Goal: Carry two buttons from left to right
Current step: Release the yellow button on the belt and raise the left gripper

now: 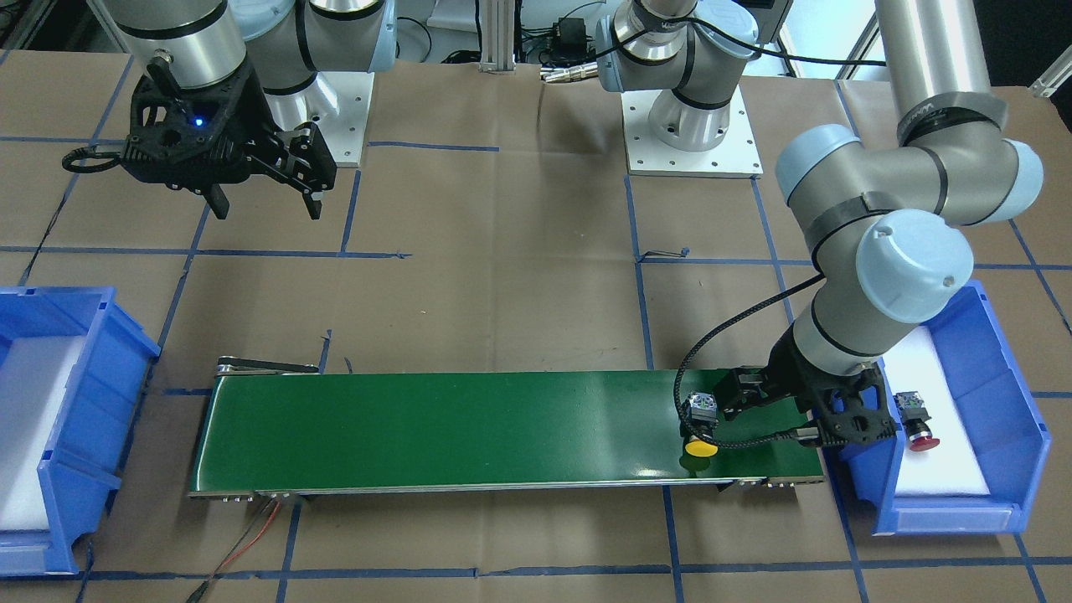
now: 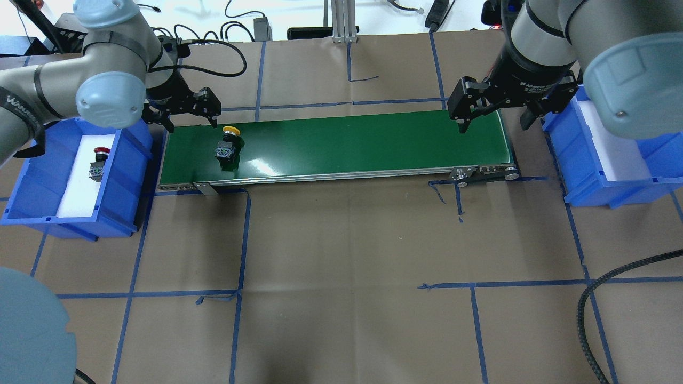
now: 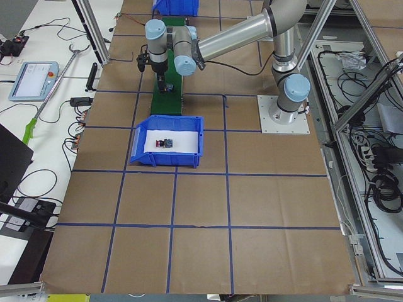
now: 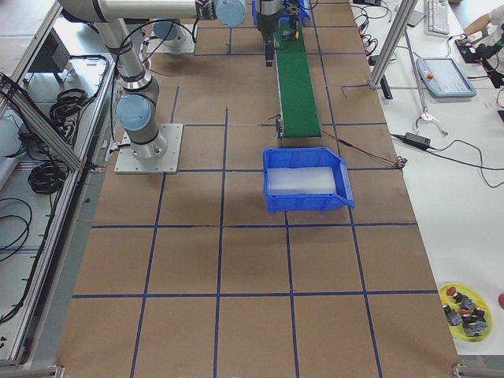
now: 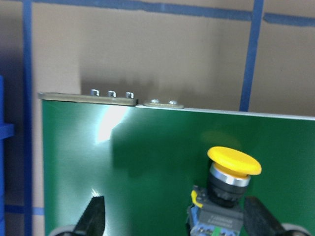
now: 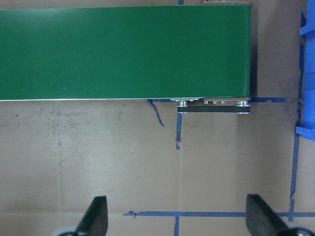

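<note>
The yellow-capped button (image 2: 227, 145) lies on its side at the left end of the green conveyor belt (image 2: 347, 141), cap pointing away from the robot. It also shows in the front view (image 1: 700, 429) and in the left wrist view (image 5: 227, 189). My left gripper (image 2: 192, 120) is open and empty above that belt end, just beyond the button. The red-capped button (image 2: 98, 161) lies on white foam in the left blue bin (image 2: 32, 176). My right gripper (image 2: 493, 121) is open and empty above the table on my side of the belt's right end.
The right blue bin (image 2: 603, 186) holds only white foam. The belt has metal end brackets (image 2: 483, 173). The table is brown paper with blue tape lines. A black cable (image 2: 592, 309) loops at the near right.
</note>
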### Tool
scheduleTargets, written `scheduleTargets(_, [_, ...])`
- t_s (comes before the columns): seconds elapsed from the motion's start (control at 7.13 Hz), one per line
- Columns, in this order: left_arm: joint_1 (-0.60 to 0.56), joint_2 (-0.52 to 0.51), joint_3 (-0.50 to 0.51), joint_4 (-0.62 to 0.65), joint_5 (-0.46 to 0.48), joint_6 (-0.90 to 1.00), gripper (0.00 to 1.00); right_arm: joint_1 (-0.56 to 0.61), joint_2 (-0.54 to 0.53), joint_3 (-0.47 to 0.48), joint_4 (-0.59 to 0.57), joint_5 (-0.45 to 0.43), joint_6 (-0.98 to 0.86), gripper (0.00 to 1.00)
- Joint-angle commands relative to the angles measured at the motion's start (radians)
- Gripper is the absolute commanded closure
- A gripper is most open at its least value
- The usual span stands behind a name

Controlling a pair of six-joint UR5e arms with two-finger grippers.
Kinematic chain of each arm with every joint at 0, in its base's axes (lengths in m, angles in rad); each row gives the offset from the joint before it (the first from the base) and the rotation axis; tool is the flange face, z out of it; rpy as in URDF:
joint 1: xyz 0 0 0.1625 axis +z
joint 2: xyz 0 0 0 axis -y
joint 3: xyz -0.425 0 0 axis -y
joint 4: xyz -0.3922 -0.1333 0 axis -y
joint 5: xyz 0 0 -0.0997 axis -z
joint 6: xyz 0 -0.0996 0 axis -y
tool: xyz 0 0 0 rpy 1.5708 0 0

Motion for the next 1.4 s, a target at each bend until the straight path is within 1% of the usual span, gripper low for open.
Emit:
scheduleTargets(0.0, [0.025, 0.059, 0.101, -0.172, -0.002, 0.015, 0.00, 0.000, 0.000, 0.000, 0.000, 0.001, 0.000, 0.00])
scheduleTargets(0.14, [0.062, 0.060, 0.152, -0.239, -0.002, 0.096, 0.00, 0.000, 0.000, 0.000, -0.001, 0.001, 0.000, 0.00])
scheduleTargets(0.28, [0.102, 0.056, 0.192, -0.283, -0.005, 0.136, 0.00, 0.000, 0.000, -0.002, -0.001, 0.001, 0.000, 0.00])
scheduleTargets(0.42, [0.114, 0.044, 0.205, -0.290, -0.004, 0.150, 0.00, 0.000, 0.000, -0.002, -0.001, 0.001, 0.000, 0.00])
scheduleTargets(0.56, [0.131, 0.040, 0.203, -0.287, -0.001, 0.209, 0.00, 0.000, 0.000, -0.002, -0.001, 0.001, 0.000, 0.00])
scheduleTargets(0.98, [0.296, -0.002, 0.208, -0.273, -0.002, 0.445, 0.00, 0.000, 0.000, 0.000, 0.000, 0.001, 0.000, 0.00])
scheduleTargets(1.26, [0.369, -0.070, 0.277, -0.270, -0.004, 0.536, 0.00, 0.000, 0.000, 0.000, 0.005, 0.001, 0.002, 0.00])
